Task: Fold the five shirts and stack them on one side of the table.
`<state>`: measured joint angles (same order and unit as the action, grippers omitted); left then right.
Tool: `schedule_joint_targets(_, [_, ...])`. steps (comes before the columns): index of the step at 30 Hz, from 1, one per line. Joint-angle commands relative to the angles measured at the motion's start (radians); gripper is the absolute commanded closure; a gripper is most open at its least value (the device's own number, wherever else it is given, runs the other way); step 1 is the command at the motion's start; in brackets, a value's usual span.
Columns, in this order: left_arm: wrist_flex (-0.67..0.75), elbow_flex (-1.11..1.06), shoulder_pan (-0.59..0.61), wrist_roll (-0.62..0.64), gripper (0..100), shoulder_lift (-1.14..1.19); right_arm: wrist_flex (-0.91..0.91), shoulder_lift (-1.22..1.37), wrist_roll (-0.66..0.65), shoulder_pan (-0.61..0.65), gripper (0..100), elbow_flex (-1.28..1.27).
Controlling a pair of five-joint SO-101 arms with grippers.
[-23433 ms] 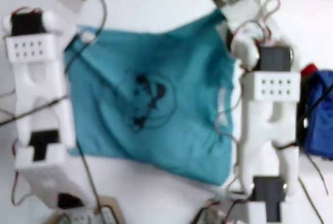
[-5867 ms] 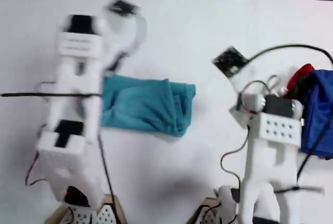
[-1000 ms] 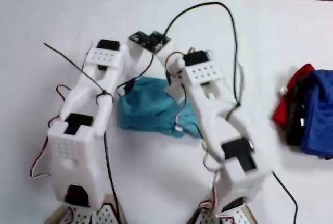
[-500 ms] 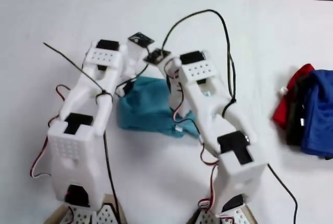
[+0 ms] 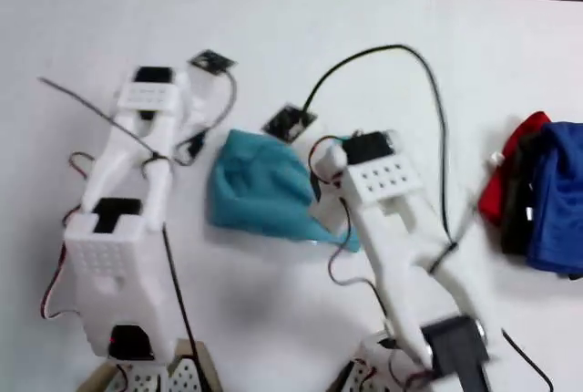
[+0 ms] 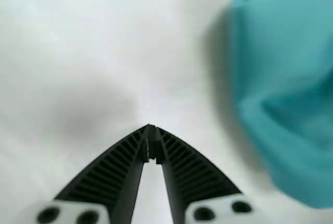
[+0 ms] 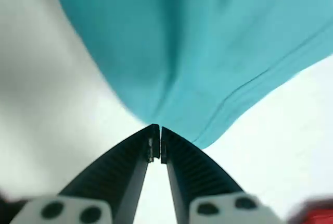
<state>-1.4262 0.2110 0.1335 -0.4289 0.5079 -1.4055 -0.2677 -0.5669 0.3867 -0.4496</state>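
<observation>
Change: both arms have pulled away from over the bundle in the last half second. The left one has gone toward its own side and the right one toward the stack, and the cloth now trails out in a tail after the right arm.
Left gripper (image 6: 151, 143): tips pressed together over bare table (image 5: 455, 9), holding nothing, just beside the bundle.
Right gripper (image 7: 156, 143): tips pressed together at a corner of the cloth, which gathers to a point there; it seems to be nipping it.
Teal shirt (image 5: 260, 187): a folded bundle at mid-table, between the arms.
Stack (image 5: 547, 196): red, black and blue shirts at the right edge, well apart from the bundle.
Risk: dragging by one corner could pull the folds open, or the thin nip could slip and leave the bundle short of the stack.
</observation>
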Motion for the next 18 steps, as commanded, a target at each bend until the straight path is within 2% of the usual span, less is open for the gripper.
schedule_joint_targets(1, [-0.069, 0.091, 0.107, -0.029, 98, -0.081, 0.116, -0.041, 0.006, -0.01, 97.8, 0.068])
schedule_joint_targets(5, [-0.16, 0.165, 0.204, -0.089, 98, -0.081, 0.26, 0.162, 0.008, -0.001, 97.5, 0.121])
schedule_joint_targets(8, [-0.204, 0.194, 0.273, -0.123, 98, -0.081, 0.278, 0.364, 0.009, 0.03, 97.4, 0.25])
schedule_joint_targets(14, [-0.226, 0.194, 0.408, -0.175, 98, -0.08, 0.168, 0.711, 0.009, 0.13, 87.6, 0.569])
schedule_joint_targets(18, [-0.23, 0.194, 0.47, -0.207, 98, -0.08, 0.11, 0.891, 0.002, 0.14, 86.8, 0.776])
